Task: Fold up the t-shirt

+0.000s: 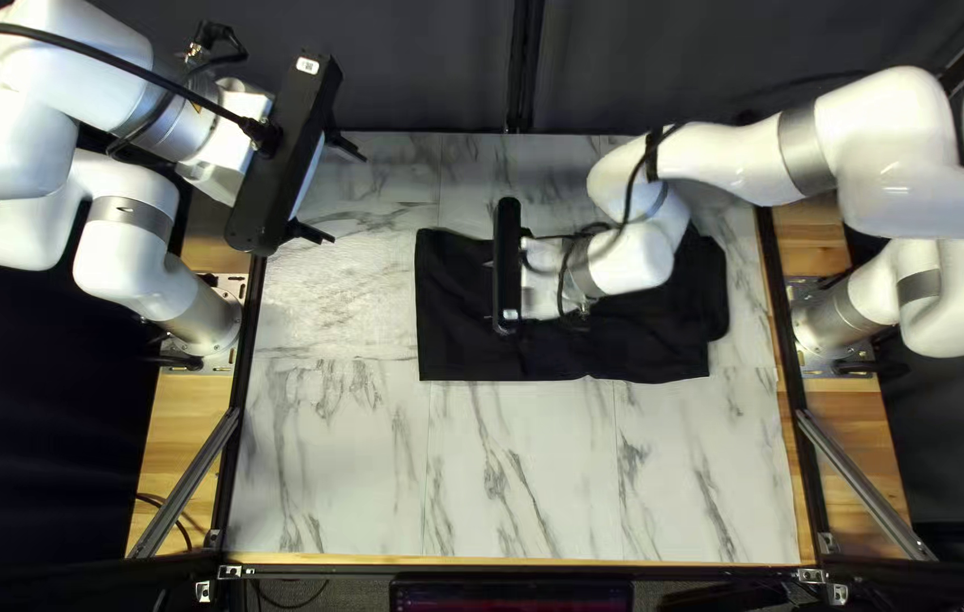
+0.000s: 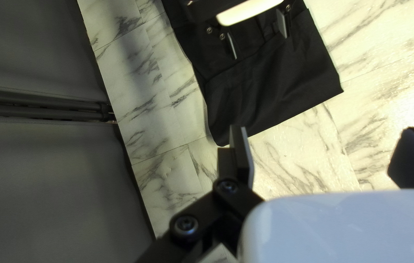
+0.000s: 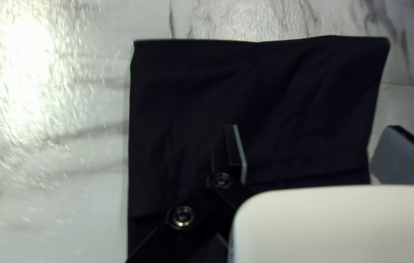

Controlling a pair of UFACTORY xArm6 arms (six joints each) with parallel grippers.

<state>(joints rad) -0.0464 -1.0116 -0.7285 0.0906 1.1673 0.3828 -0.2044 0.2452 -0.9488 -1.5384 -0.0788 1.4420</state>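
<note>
In the top left view my left gripper (image 1: 330,190) hangs over the table's far left part, clear of the cloth; my right gripper (image 1: 507,266) is above the left part of the black t-shirt (image 1: 462,334), its fingertips hidden. The shirt lies as a wide folded shape with slight wrinkles. In the left wrist view my left gripper (image 2: 326,136) is open with bare table between its fingers, and the t-shirt (image 2: 275,83) lies ahead of it. From the right wrist, my right gripper (image 3: 314,136) stands open over the t-shirt (image 3: 265,87), nothing held between its fingers.
My right forearm (image 1: 731,159) crosses above the shirt's right part and hides some of it. Marble-patterned table surface (image 1: 505,476) shows in front of the shirt and to its left. A dark curtain (image 1: 414,68) hangs behind the far edge.
</note>
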